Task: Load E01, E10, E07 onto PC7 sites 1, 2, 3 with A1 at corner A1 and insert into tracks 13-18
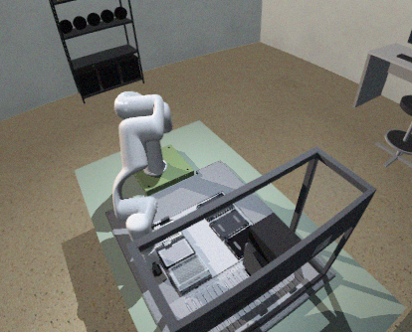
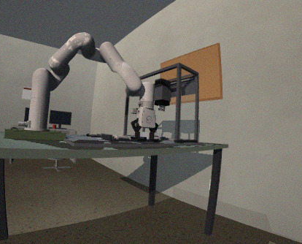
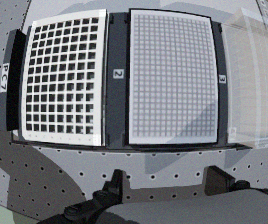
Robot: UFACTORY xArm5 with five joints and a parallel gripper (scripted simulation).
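The plate carrier PC7 [image 3: 117,102] lies on the apron, its black handle [image 3: 16,75] at the left of the wrist view. E01 [image 3: 60,80], white with dark square wells, is on site 1. E10 [image 3: 172,80] [image 1: 176,250], the fine-grid plate, is on site 2. E07 [image 3: 257,85] [image 1: 189,272], a tall pale block, is at site 3, partly outside the wrist view. All look about level; their seating and A1 corners cannot be read. My gripper [image 3: 166,183] [image 2: 144,138] is open and empty, low down beside the carrier's long side, near sites 2 and 3.
The ribbed rails [image 1: 218,288] lie beyond the carrier's far end, showing at the wrist view's upper right corner. A dark frame [image 1: 254,196] stands over the deck. Dark nests [image 1: 229,224] are across the apron, beside a dark box [image 1: 279,241]. The lamp cannot be made out.
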